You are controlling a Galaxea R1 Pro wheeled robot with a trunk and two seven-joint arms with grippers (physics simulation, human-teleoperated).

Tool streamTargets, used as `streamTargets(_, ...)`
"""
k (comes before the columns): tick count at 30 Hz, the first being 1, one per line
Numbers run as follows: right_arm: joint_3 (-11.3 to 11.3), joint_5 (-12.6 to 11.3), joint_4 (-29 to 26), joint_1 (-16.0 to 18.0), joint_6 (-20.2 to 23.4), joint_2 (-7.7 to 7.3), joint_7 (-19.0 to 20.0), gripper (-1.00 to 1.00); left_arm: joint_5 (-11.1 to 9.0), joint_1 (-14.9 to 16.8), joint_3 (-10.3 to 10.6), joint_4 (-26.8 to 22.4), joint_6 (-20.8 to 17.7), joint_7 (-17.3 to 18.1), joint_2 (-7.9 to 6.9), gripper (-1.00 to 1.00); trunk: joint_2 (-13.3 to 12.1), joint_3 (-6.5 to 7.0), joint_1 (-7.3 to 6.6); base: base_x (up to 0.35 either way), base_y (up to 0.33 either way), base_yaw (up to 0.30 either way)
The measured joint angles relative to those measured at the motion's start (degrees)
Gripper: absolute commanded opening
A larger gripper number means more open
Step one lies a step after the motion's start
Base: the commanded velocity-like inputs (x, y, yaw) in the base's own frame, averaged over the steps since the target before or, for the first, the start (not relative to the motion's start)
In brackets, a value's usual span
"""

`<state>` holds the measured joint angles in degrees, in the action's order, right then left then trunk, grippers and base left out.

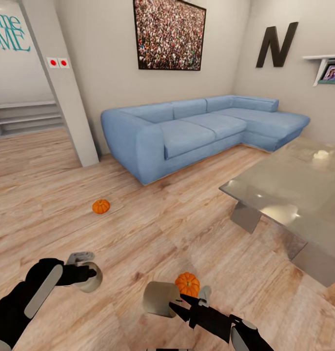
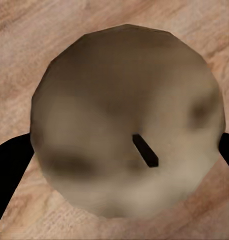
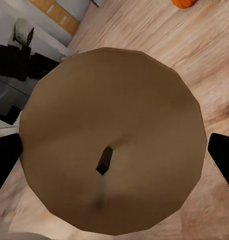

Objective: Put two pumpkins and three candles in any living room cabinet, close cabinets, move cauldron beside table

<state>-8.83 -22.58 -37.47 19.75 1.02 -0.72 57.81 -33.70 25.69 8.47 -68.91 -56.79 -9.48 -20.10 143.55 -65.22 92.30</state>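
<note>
Candles in both pincers: left pincer point(image 1: 84, 273) clenched on one candle point(image 1: 90, 277), right pincer point(image 1: 179, 300) clenched on another candle point(image 1: 160, 298). Near pumpkin point(image 1: 187, 284) just behind the right pincer; far pumpkin point(image 1: 101, 206) between left pincer and sofa point(image 1: 187, 127).

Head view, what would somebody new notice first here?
The long pale-blue sectional sofa against the back wall under a framed crowd picture. On the wood floor, two small bright-orange ribbed pumpkins: one out in the open, one by the right end effector. Each end effector, left too, holds a stubby pale candle.
</note>
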Motion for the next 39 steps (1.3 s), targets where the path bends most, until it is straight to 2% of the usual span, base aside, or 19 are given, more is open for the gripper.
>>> streamTargets(2, 0.0, 0.0, 0.0, 0.0, -0.2, 0.00, -0.2, -1.00, 0.6, 0.0, -0.3, -0.3, -0.2, -0.2, -0.92, -1.00, 0.0, 0.44, -0.04, -0.153, 0.000, 0.000)
streamTargets(3, 0.0, 0.0, 0.1, 0.0, -0.1, 0.02, -0.3, -1.00, -0.8, 0.0, -0.5, -0.6, -0.1, -0.2, -2.35, -1.00, 0.0, 0.67, -0.06, -0.250, 0.000, 0.000)
streamTargets(4, 0.0, 0.0, 0.1, 0.0, 0.0, 0.04, -0.4, -1.00, 0.3, 0.0, -0.8, -0.8, -0.3, -0.3, -3.34, -1.00, -0.1, 0.89, -0.08, -0.277, 0.000, 0.000)
streamTargets(5, 0.0, 0.0, 0.1, 0.0, 0.0, 0.05, -0.7, -1.00, -0.2, 0.0, -0.9, -1.1, -0.4, -0.3, -4.11, -1.00, -0.1, 1.11, -0.10, -0.244, 0.000, 0.000)
streamTargets(7, 0.0, 0.1, 0.2, 0.0, 0.1, 0.07, -1.8, -1.00, -2.5, 0.0, -1.1, -1.4, -0.3, -0.3, -4.98, -1.00, -0.1, 1.55, -0.16, -0.122, 0.000, 0.000)
streamTargets(9, 0.0, 0.1, 0.3, 0.0, 0.2, 0.08, -3.0, -1.00, -2.8, -0.1, -1.3, -1.6, -0.3, -0.3, -5.44, -1.00, -0.1, 1.99, -0.22, -0.035, 0.000, 0.000)
streamTargets(14, 0.0, 0.0, 0.3, 0.0, 0.2, 0.08, -3.5, -1.00, -3.4, -0.1, -1.3, -1.7, -0.3, -0.3, -5.55, -1.00, -0.2, 3.10, -0.35, -0.041, 0.000, 0.000)
streamTargets(24, 0.0, -0.2, 0.3, 0.0, 0.3, 0.06, -3.5, -1.00, -3.5, -0.1, -1.2, -1.7, -0.3, -0.3, -5.20, -1.00, -0.3, 5.32, -0.58, -0.302, 0.000, 0.000)
streamTargets(31, 0.0, -0.2, 0.3, 0.0, 0.3, 0.08, -3.5, -1.00, -3.5, -0.1, -1.0, -1.7, -0.3, -0.3, -4.42, -1.00, -3.1, 6.58, -2.12, -0.258, 0.000, -0.013)
streamTargets(39, 0.0, -0.1, 0.3, 0.0, 0.3, 0.08, -3.5, -1.00, -3.5, 0.0, -1.2, -1.7, -0.2, -0.3, -3.77, -1.00, -6.3, 8.01, -3.90, -0.029, 0.000, -0.221)
